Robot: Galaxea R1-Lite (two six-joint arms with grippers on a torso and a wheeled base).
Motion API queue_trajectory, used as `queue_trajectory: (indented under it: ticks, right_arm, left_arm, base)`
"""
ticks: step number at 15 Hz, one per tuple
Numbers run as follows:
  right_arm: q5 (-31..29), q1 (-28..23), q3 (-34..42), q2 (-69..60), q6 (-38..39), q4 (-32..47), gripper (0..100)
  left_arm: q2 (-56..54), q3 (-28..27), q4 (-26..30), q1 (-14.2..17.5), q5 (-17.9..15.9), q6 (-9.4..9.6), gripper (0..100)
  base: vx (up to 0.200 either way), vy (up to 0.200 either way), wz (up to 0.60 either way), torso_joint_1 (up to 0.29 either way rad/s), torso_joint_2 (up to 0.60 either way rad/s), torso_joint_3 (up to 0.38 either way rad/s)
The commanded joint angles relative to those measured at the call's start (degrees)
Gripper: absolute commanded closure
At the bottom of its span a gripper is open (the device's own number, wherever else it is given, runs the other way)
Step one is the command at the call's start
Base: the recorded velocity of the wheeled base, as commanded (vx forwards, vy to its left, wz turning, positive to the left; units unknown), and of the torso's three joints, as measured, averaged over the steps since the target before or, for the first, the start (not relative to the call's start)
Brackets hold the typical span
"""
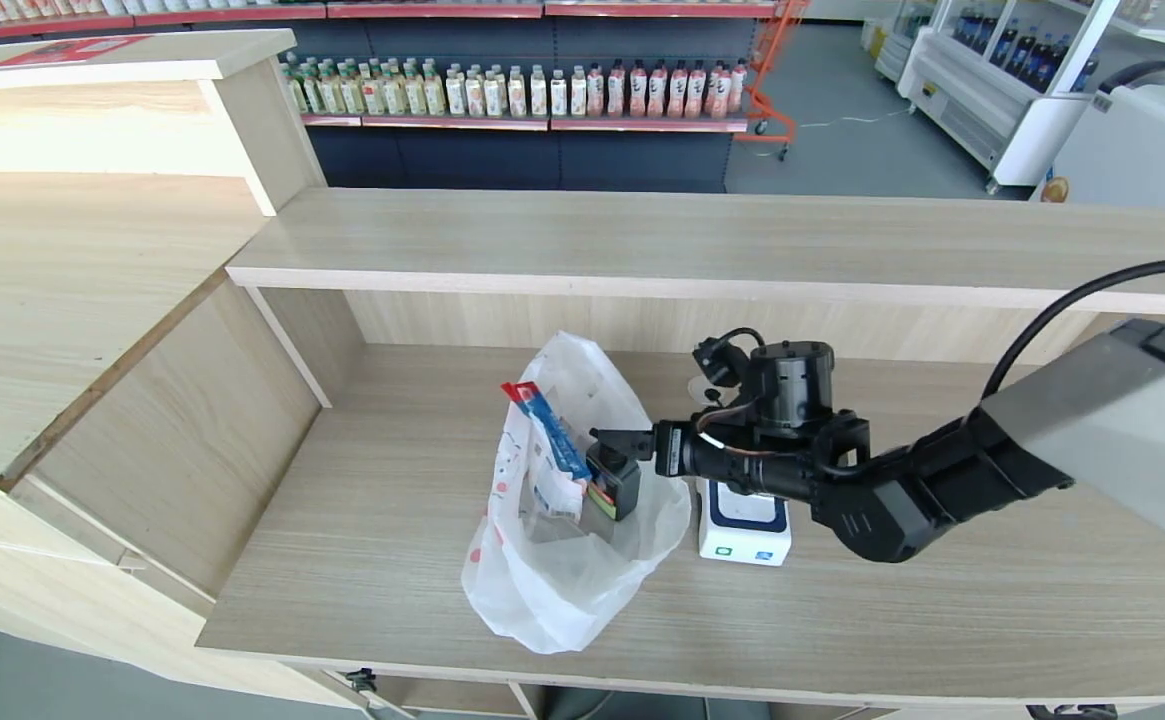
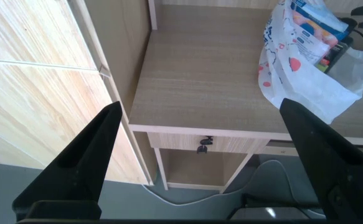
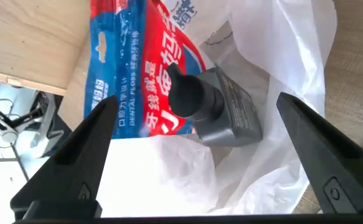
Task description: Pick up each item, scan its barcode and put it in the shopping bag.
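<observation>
– Shopping bag (image 1: 542, 590) stood open-mouthed on the desk (image 1: 392, 520), just beside the white scanner (image 1: 742, 520). Your right end effector (image 1: 617, 440) hung right over that mouth. What was in there?

– Two things. A red-and-blue packet (image 3: 137, 62) stood up against the far wall of the bag. A dark grey container with a black cap (image 3: 228, 118) lay next to it, down in the white film.

– And the fingers?

– Spread wide, one on each side of the dark grey container. They were not pinching it, as far as the wrist view showed. I'd judge you were at the drop, with the item resting in the bag.

– So how did you finish that cleanly?

– You kept the fingers spread and took them straight up out of the mouth, not sideways. That film was thin and crumpled close to the fingertips. A sideways pull could have hooked the rim, dragged the bag and tipped the packet out. The scanner sat near the wrist too, so you watched that on the way back.

– The other arm?

– Your left end effector (image 2: 200, 106) hung high off the near corner of the desk, fingers apart and holding nothing, well apart from the bag.
</observation>
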Motion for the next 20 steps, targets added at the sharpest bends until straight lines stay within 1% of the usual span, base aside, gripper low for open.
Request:
queue_trajectory:
  ticks: [1, 2, 3, 4, 5, 6, 7, 8, 9, 10, 11, 13, 14, 15, 16, 17, 18, 19, 20]
  right_arm:
    - [1.0, -0.7, 8.6, -11.4, 3.6, 0.4, 0]
    - [2.4, -1.8, 13.7, -16.9, 3.7, 1.1, 0]
    - [2.7, -2.2, 15.9, -19.7, 3.7, 1.8, 0]
    - [2.4, -3.5, 21.1, -28.3, 3.5, 4.9, 0]
    - [2.1, -5.7, 24.0, -34.5, 1.6, 9.2, 0]
    - [-0.1, -8.6, 26.4, -41.4, -2.4, 14.8, 0]
    - [-3.7, -10.7, 29.2, -46.3, -5.1, 18.0, 0]
    - [-7.2, -12.5, 34.2, -52.8, -5.9, 18.6, 0]
    - [-7.6, -14.1, 40.0, -59.5, -6.1, 18.6, 0]
    - [-7.7, -15.0, 42.5, -62.2, -6.4, 18.6, 0]
    - [-7.7, -19.1, 50.6, -72.7, -8.8, 19.9, 0]
    - [-7.2, -26.1, 58.8, -86.0, -14.4, 23.5, 0]
    - [-7.3, -28.2, 62.3, -92.7, -15.4, 25.8, 0]
    - [-7.5, -29.0, 62.5, -96.0, -15.7, 27.2, 0]
    - [-7.8, -30.8, 62.5, -103.5, -15.8, 34.1, 0]
    - [-7.5, -31.4, 62.5, -111.0, -16.9, 39.0, 0]
    - [-7.6, -31.4, 62.2, -114.5, -17.3, 42.0, 0]
    - [-7.9, -31.5, 62.2, -116.3, -18.3, 42.0, 0]
    - [-11.3, -31.7, 62.2, -118.6, -19.3, 42.0, 0]
  left_arm:
    - [0.0, 0.0, 0.0, 0.0, 0.0, -0.02, 0]
    - [0.0, 0.0, 0.0, 0.0, 0.0, -0.02, 0]
    - [0.0, 0.0, 0.0, 0.0, 0.0, -0.02, 0]
    - [0.0, 0.0, 0.0, 0.0, 0.0, -0.02, 0]
    - [0.0, 0.0, 0.0, 0.0, -0.1, -0.02, 0]
    - [0.0, 0.0, 0.0, 0.0, 0.0, -0.02, 0]
    - [0.0, 0.0, 0.0, 0.0, 0.0, -0.02, 0]
    - [0.0, 0.0, 0.0, 0.0, 0.0, -0.02, 0]
    - [0.0, 0.0, 0.0, 0.0, 0.0, -0.02, 0]
    - [0.0, 0.0, 0.0, 0.0, 0.0, -0.02, 0]
    - [0.0, 0.0, 0.0, 0.0, 0.0, -0.02, 0]
    - [0.0, 0.0, 0.0, 0.0, 0.0, -0.02, 0]
    - [0.0, 0.0, 0.0, 0.0, -0.1, -0.02, 0]
    - [0.0, 0.0, 0.0, 0.0, -0.1, -0.02, 0]
    - [0.0, 0.0, 0.0, 0.0, 0.0, -0.02, 0]
    - [0.0, 0.0, 0.0, 0.0, 0.0, -0.02, 0]
    - [0.0, 0.0, 0.0, 0.0, 0.0, -0.02, 0]
    - [0.0, 0.0, 0.0, 0.0, 0.0, -0.02, 0]
    - [0.0, 0.0, 0.0, 0.0, -0.1, -0.11, 0]
  base:
    - [0.0, 0.0, 0.0, 0.0, 0.0, 0.0]
    - [0.0, 0.0, 0.0, 0.0, 0.0, 0.0]
    - [0.0, 0.0, 0.0, 0.0, 0.0, 0.0]
    - [0.0, 0.0, 0.0, 0.0, 0.0, 0.0]
    - [0.0, 0.0, 0.0, 0.0, 0.0, 0.0]
    - [0.0, 0.0, 0.0, 0.0, 0.0, 0.0]
    - [0.0, 0.0, 0.0, 0.0, 0.0, 0.0]
    - [0.0, 0.0, 0.0, 0.0, 0.0, 0.0]
    - [0.0, 0.0, 0.0, 0.0, 0.0, 0.0]
    - [0.0, 0.0, 0.0, 0.0, 0.0, 0.0]
    - [0.0, 0.0, 0.0, 0.0, 0.0, 0.0]
    - [0.0, 0.0, 0.0, 0.0, 0.0, 0.0]
    - [0.0, 0.0, 0.0, 0.0, 0.0, 0.0]
    - [0.0, 0.0, 0.0, 0.0, 0.0, 0.0]
    - [0.0, 0.0, 0.0, 0.0, 0.0, 0.0]
    - [0.0, 0.0, 0.0, 0.0, 0.0, 0.0]
    - [0.0, 0.0, 0.0, 0.0, 0.0, 0.0]
    - [0.0, 0.0, 0.0, 0.0, 0.0, 0.0]
    - [0.0, 0.0, 0.0, 0.0, 0.0, 0.0]
